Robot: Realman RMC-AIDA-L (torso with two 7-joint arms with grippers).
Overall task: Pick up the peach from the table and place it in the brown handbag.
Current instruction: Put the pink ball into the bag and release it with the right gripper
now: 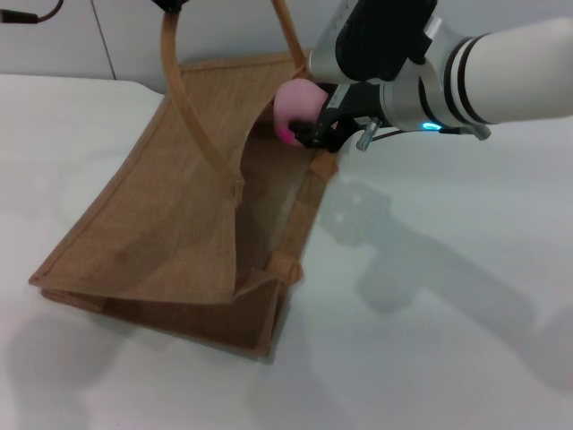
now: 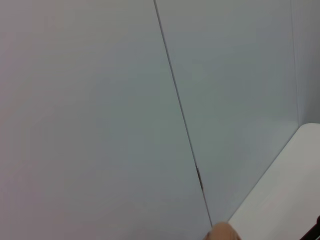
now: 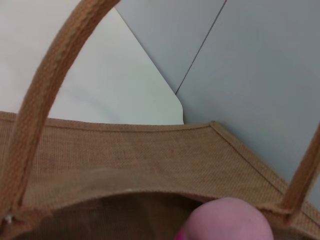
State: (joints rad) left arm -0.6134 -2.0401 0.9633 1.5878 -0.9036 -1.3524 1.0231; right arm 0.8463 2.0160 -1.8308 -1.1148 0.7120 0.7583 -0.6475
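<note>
The brown handbag (image 1: 179,206) lies on the white table (image 1: 430,313) with its mouth pulled open. My right gripper (image 1: 306,125) is shut on the pale-pink peach (image 1: 294,103) and holds it just above the bag's open mouth, near the far right corner. In the right wrist view the peach (image 3: 227,220) sits low over the bag's rim (image 3: 150,160). One loop handle (image 1: 192,116) rises to my left gripper (image 1: 172,4), a dark sliver at the top edge. A tan tip (image 2: 222,232) shows in the left wrist view.
A grey wall panel with a seam (image 2: 180,115) stands behind the table. The second handle (image 1: 286,31) rises beside my right wrist. Bare white tabletop lies to the right of and in front of the bag.
</note>
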